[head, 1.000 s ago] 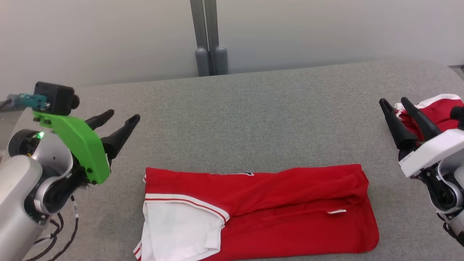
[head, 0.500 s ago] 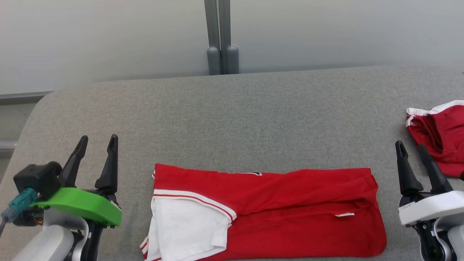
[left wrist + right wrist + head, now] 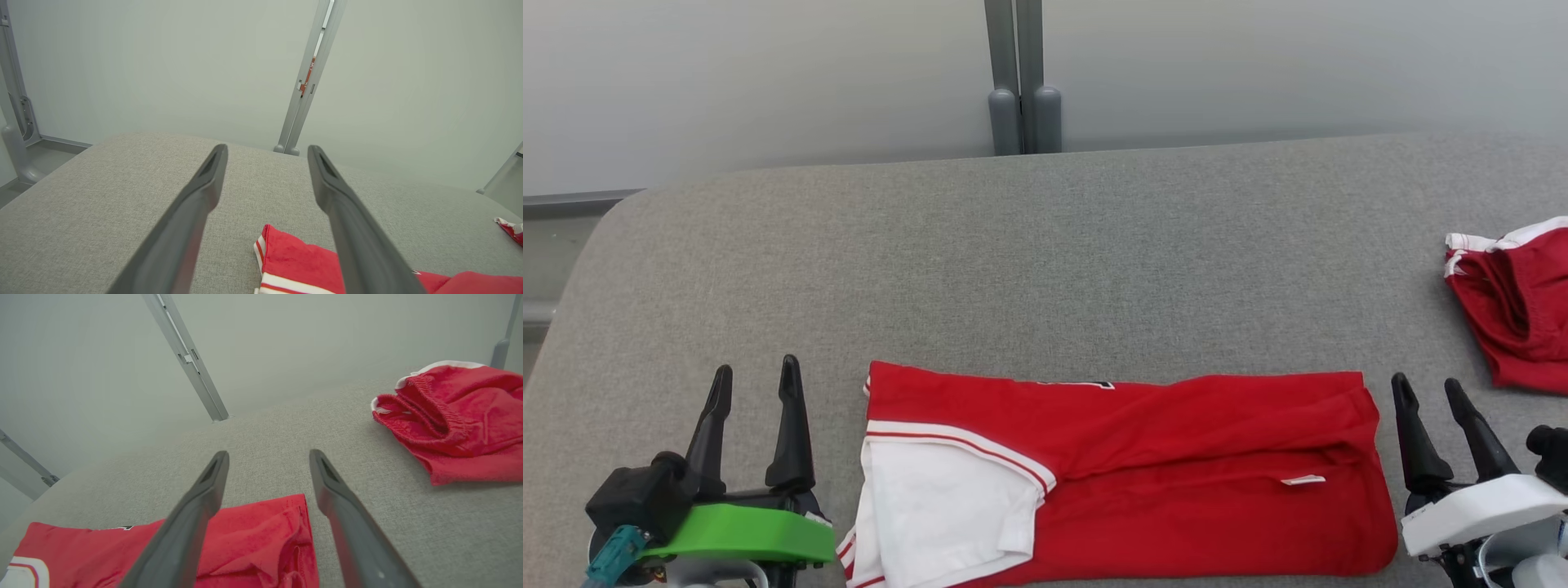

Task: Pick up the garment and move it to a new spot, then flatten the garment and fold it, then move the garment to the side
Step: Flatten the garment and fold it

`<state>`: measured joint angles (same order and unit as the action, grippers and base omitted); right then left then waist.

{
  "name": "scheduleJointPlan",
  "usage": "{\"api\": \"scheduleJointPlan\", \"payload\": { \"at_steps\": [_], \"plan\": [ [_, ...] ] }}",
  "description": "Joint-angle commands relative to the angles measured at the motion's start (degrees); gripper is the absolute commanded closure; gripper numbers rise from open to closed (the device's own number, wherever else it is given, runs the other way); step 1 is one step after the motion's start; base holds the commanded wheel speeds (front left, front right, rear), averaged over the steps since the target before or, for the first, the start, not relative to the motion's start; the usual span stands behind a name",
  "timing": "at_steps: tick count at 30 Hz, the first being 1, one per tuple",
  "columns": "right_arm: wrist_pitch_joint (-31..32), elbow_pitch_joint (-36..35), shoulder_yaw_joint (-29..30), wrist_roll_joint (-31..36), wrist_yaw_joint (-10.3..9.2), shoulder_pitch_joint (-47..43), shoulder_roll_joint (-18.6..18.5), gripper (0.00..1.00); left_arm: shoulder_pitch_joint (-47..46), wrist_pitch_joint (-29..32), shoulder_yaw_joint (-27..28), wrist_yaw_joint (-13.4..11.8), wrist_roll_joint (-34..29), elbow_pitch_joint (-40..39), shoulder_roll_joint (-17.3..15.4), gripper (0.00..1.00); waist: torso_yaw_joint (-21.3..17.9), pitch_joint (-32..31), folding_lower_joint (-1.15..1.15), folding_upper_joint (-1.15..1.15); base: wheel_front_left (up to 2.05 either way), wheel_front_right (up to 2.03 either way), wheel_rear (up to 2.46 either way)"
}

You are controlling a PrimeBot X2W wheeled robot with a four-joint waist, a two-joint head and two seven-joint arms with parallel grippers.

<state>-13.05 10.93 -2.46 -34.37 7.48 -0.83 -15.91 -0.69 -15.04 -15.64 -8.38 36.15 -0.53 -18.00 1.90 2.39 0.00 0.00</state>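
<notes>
The red garment (image 3: 1176, 474) lies flat on the grey bench (image 3: 1045, 245), folded into a long band. A white panel (image 3: 939, 514) edged in striped trim shows at its left end.

So the table top (image 3: 1045, 245) is grey woven cloth, matt and a bit coarse, and you can see the weave. The garment (image 3: 1176, 490) at 6 o'clock is soft matt red knit, with a smoother white sleeve panel (image 3: 931, 514). The second red piece (image 3: 1519, 310) at 3 o'clock looks fuzzier, kinda terry-like, with a gathered band. Fingers on the left gripper (image 3: 755, 367) and right gripper (image 3: 1425, 382) look like matt dark plastic. At 7 o'clock the green bracket (image 3: 743, 531) is smooth plastic with a slight sheen, and the white cover (image 3: 1478, 510) at 5 is the same deal. At 12 the posts (image 3: 1021, 73) look like matt grey metal.
</notes>
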Motion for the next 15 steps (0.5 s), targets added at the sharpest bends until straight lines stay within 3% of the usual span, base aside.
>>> {"api": "scheduleJointPlan", "payload": {
  "at_steps": [1, 6, 15],
  "plan": [
    [1.25, 1.36, 0.08, 0.20, 0.03, -0.35, -0.20, 0.00, 0.47, -0.14, 0.73, 0.97, -0.80, 0.57, 0.65, 0.00, 0.09, 0.17, 0.00, 0.00, 0.00, 0.00, 0.00],
    [4.76, 6.91, -0.99, -1.94, 0.03, 0.14, 0.37, 0.00, -0.29, -0.15, 2.18, 3.94, -3.28, 2.60, 3.10, 0.00, 0.35, 0.85, 0.00, 0.00, 0.00, 0.00, 0.00],
    [2.37, 17.21, -5.57, -7.65, 0.03, 5.59, 0.24, 0.00, -2.59, -0.15, 3.08, 7.13, -5.86, 6.18, 5.50, 0.00, 0.73, 2.69, 0.00, 0.00, 0.00, 0.00, 0.00]
  ]
}}
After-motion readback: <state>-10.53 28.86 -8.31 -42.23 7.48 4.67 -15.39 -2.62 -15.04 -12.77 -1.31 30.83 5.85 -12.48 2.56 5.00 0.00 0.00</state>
